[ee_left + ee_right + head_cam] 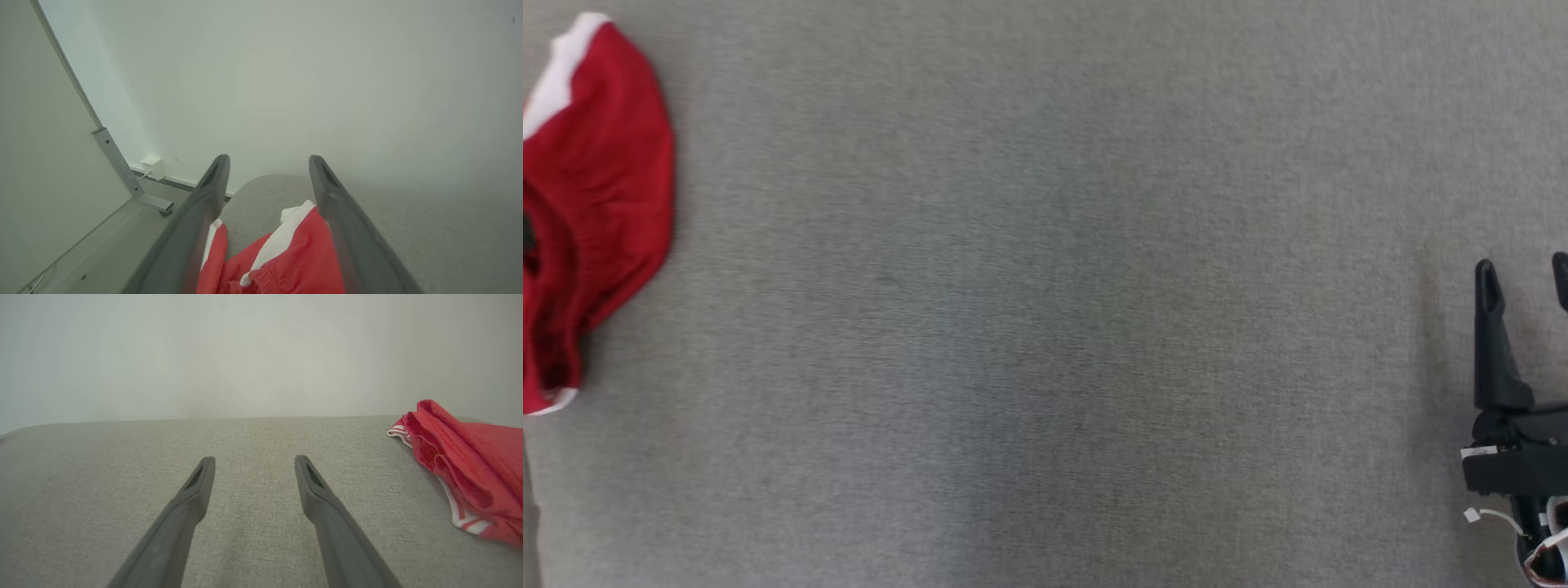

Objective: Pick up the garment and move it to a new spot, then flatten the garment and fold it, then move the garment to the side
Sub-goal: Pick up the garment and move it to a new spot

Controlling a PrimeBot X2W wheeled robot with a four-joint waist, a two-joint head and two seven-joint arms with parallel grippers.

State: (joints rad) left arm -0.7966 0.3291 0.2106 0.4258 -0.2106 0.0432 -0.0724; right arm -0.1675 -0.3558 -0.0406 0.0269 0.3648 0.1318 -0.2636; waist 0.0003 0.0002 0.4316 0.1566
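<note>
right gripper (1523,265): sits at the lower right of the head view, points straight up the frame, over the grey bench (1045,327)
right fingers (192,498): spread wide, holding nothing, just bare fabric in between
left gripper (268,158): held about level over the left end of the bench, aimed past the rounded edge toward the wall (286,81)
left fingers (204,196): wide apart too, not clamped on anything; either side of the red cloth, honestly can't tell if touching it
garment (605,180): red with white trim, bunched up at the far left edge of the bench, well apart from the right gripper
left wrist view extras: metal leg (118,163) standing on the floor (102,253), plus a little white box (154,166) with a cable low on the wall
right wrist view extras: side-on look at the garment off to the right, with folds, a stitched seam and a striped white hem
head view extras: top-down look, a big bare stretch of bench between garment and right gripper
</note>
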